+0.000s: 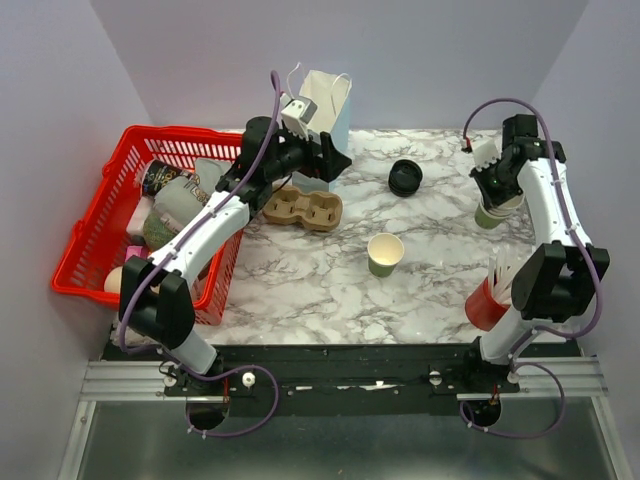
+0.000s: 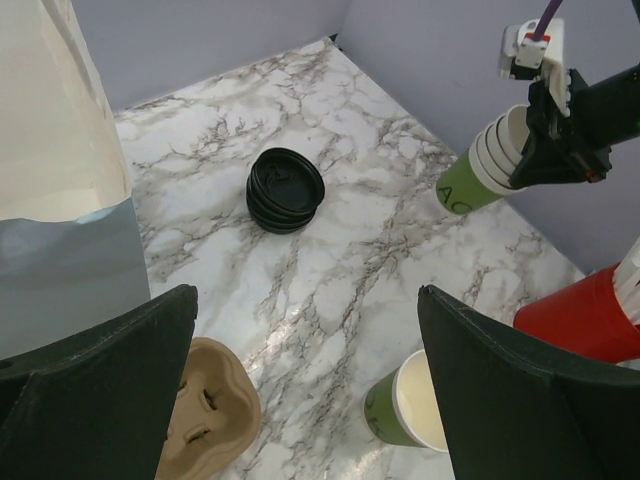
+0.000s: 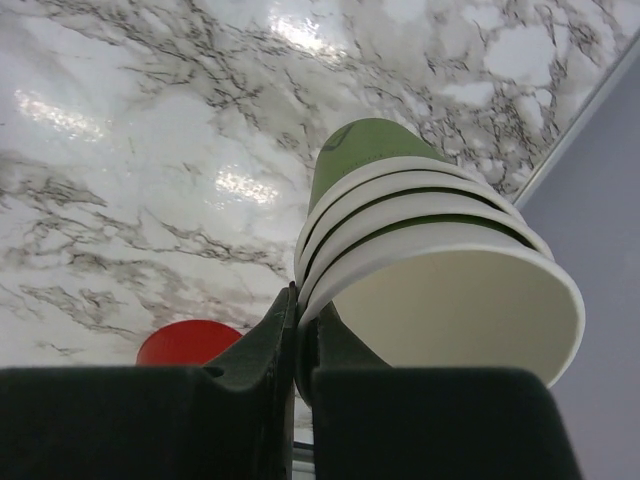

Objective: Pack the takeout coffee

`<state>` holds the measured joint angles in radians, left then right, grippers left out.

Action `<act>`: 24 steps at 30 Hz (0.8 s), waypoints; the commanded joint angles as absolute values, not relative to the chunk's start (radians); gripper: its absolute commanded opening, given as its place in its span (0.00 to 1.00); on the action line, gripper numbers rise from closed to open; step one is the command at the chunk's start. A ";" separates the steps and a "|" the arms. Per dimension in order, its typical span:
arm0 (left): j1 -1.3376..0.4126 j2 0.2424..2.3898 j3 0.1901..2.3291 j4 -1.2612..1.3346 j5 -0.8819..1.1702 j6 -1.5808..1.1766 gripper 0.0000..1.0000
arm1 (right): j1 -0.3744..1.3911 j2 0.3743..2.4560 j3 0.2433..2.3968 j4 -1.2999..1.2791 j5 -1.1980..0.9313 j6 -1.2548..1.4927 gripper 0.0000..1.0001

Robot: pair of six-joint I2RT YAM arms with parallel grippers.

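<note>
The takeout coffee cup (image 1: 386,253) stands upright mid-table, olive green, white inside, with no lid on it; it also shows at the bottom of the left wrist view (image 2: 405,405). A stack of black lids (image 1: 405,177) (image 2: 286,188) lies behind it. My left gripper (image 1: 333,158) (image 2: 307,292) hangs open over the table beside the paper bag, holding nothing. My right gripper (image 1: 500,190) (image 3: 305,300) is shut on the rim of the tilted stack of green cups (image 1: 492,213) (image 2: 470,180) (image 3: 400,200), one finger inside the top cup and one outside.
A brown cup carrier (image 1: 303,208) (image 2: 205,410) lies by the white paper bag (image 1: 325,100) (image 2: 50,150). A red basket (image 1: 84,222) of items sits at the left. A red cup of white sticks (image 1: 490,300) (image 2: 585,315) stands near the right arm's base.
</note>
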<state>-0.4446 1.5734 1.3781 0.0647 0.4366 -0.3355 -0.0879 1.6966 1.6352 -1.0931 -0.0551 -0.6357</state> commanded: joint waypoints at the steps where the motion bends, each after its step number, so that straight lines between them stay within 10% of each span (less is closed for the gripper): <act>1: -0.440 1.598 1.397 0.064 0.480 -0.347 0.99 | -0.141 1.744 1.689 -1.161 -0.055 -0.629 0.09; 14: -0.439 1.611 1.404 0.026 0.491 -0.331 0.99 | -0.264 1.807 1.648 -1.103 -0.051 -0.649 0.12; 24: -0.439 1.614 1.419 0.002 0.505 -0.318 0.99 | -0.264 1.749 1.707 -1.138 -0.095 -0.577 0.58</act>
